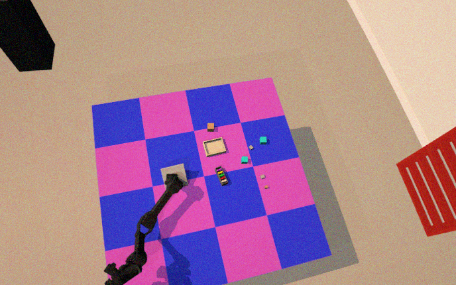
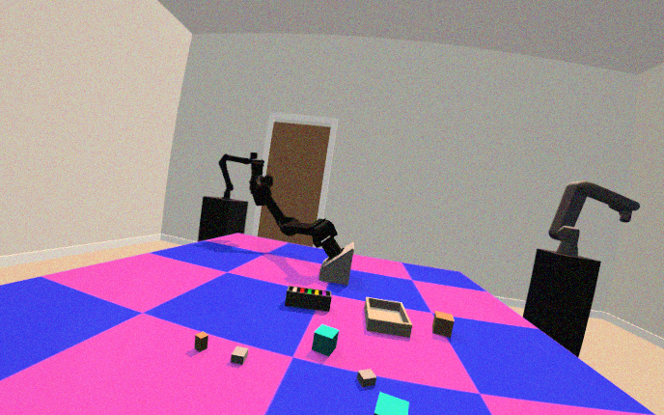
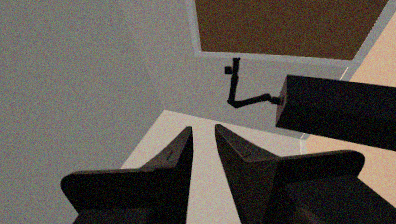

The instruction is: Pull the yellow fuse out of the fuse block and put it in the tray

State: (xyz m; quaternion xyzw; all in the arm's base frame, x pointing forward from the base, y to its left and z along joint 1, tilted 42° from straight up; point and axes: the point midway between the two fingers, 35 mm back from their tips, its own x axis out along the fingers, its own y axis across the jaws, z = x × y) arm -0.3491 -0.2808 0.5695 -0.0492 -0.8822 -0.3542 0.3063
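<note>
Fuse [image 1: 221,172], yellow, sits seated in its slot in the block [image 1: 221,175], among the other coloured fuses. Tray [image 1: 214,146] lies just beyond the block in the top view, apart from it. Small cubes are scattered on the counter [image 1: 244,244] to the right of both.

Claw [image 3: 202,137] is nearly closed with only a narrow gap showing between its fingers in the wrist view, and it grips nothing. It sits well to the left of the block, raised in the air, well away from the grey wedge [image 1: 174,173] at the arm's base.

Risks from here:
- A nearly closed claw cannot straddle the fuse; descending so would strike the block or neighbouring fuses.
- A low sideways approach could sweep the arm [image 1: 152,215] into the block.
- An off-vertical pull could drag the fuse against adjacent fuses.
</note>
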